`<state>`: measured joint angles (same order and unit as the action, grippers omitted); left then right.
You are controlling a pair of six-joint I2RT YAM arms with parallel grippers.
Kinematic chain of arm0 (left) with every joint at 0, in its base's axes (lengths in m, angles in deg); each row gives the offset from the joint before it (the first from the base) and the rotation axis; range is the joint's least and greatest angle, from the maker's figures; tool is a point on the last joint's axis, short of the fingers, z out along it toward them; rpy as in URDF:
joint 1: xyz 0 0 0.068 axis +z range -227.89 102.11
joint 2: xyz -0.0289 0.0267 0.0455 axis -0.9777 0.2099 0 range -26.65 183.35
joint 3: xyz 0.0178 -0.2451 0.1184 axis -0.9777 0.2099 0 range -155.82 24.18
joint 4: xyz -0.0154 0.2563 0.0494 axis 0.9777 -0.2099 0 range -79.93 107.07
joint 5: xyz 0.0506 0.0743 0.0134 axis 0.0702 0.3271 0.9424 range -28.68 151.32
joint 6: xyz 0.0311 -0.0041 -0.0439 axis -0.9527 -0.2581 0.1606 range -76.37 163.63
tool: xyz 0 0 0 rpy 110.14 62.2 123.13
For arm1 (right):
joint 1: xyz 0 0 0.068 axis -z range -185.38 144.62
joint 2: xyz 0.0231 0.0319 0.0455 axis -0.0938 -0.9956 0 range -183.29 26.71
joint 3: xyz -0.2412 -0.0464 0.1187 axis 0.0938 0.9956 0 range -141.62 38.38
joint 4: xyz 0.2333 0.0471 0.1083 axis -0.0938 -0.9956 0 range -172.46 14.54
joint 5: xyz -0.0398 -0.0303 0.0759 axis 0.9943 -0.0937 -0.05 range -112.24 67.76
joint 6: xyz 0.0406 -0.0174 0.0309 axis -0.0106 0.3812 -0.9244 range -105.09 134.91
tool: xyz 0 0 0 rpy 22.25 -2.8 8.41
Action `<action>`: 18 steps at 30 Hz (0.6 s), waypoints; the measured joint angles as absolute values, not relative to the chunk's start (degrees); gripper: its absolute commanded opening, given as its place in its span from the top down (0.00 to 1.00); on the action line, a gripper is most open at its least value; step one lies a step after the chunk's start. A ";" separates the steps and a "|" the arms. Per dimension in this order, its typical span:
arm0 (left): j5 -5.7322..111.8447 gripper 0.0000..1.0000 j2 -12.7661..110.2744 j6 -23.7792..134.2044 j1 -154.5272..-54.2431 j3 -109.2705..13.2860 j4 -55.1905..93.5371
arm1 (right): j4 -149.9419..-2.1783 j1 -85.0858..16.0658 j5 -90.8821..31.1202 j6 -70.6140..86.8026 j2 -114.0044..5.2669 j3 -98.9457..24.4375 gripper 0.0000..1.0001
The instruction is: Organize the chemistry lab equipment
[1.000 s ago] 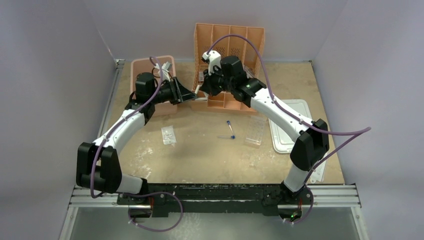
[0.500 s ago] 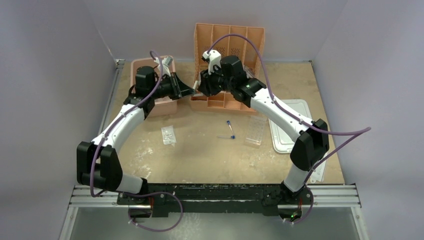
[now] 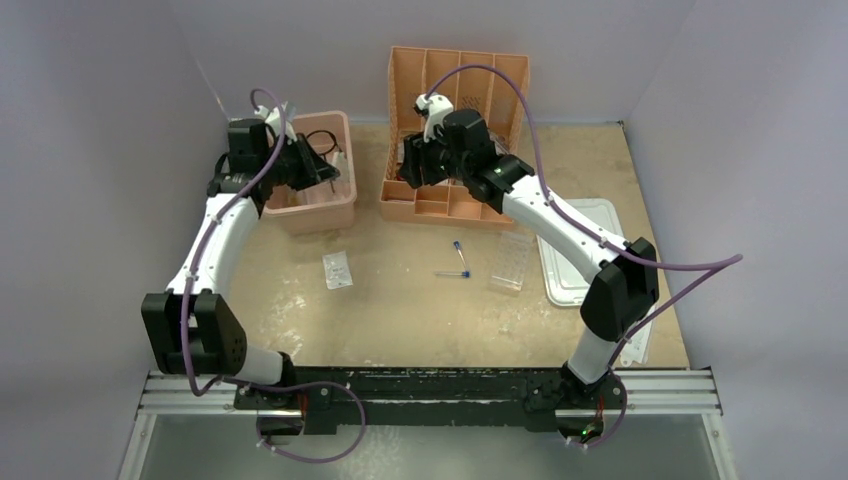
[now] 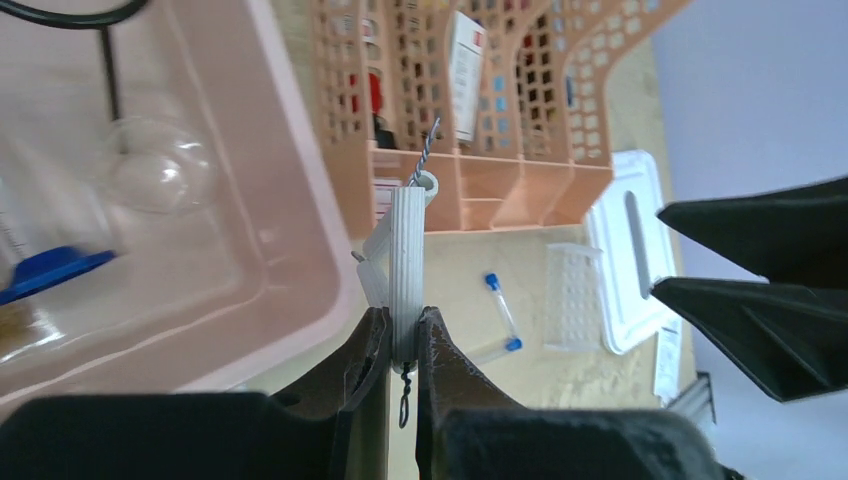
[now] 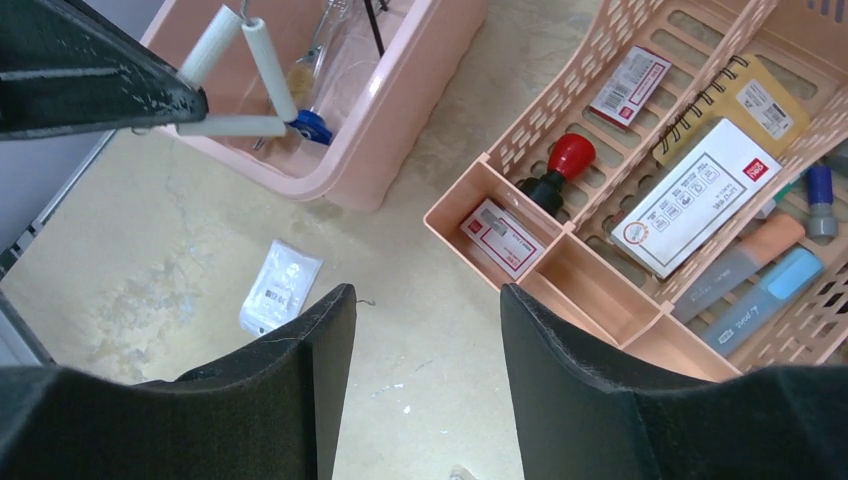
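My left gripper is shut on one ribbed white rod of the white triangle and holds it over the pink bin. From above, the left gripper hangs over the bin's right half. The triangle also shows in the right wrist view, above the bin. My right gripper is open and empty over the left end of the orange organizer. A black wire tripod stands in the bin. A clear packet, two blue-capped tubes and the clear tube rack lie on the table.
The white lid lies at the right, beside the rack. The orange organizer holds a red-topped stamp, boxes and pens. A clear round flask and a blue-capped item are in the pink bin.
The two grippers met over the organizer's left end. The left one shut on the triangle and the right one opened off it. The left arm then swung left over the pink bin.
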<state>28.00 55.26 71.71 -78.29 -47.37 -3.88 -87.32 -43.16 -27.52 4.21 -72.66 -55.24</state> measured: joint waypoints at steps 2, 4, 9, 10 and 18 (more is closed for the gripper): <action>30.84 1.00 56.00 70.20 -77.74 -49.47 -6.98 | -87.30 -43.10 -26.91 3.86 -72.66 -55.22 0.42; 33.46 1.00 57.25 68.84 -77.55 -51.26 -9.61 | -87.23 -42.94 -26.21 3.55 -72.66 -55.09 0.42; 41.24 1.00 60.26 66.33 -76.24 -53.75 -15.49 | -87.15 -42.73 -24.92 3.36 -72.66 -54.63 0.42; 42.99 1.00 60.96 65.89 -75.91 -54.43 -16.71 | -87.13 -42.62 -24.66 3.36 -72.64 -54.50 0.42; 48.70 1.00 67.54 65.00 -75.23 -58.13 -19.73 | -87.10 -41.52 -23.50 3.36 -72.59 -52.99 0.41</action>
<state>48.70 67.54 65.00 -75.23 -58.13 -19.73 -87.10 -41.52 -23.50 3.36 -72.59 -52.99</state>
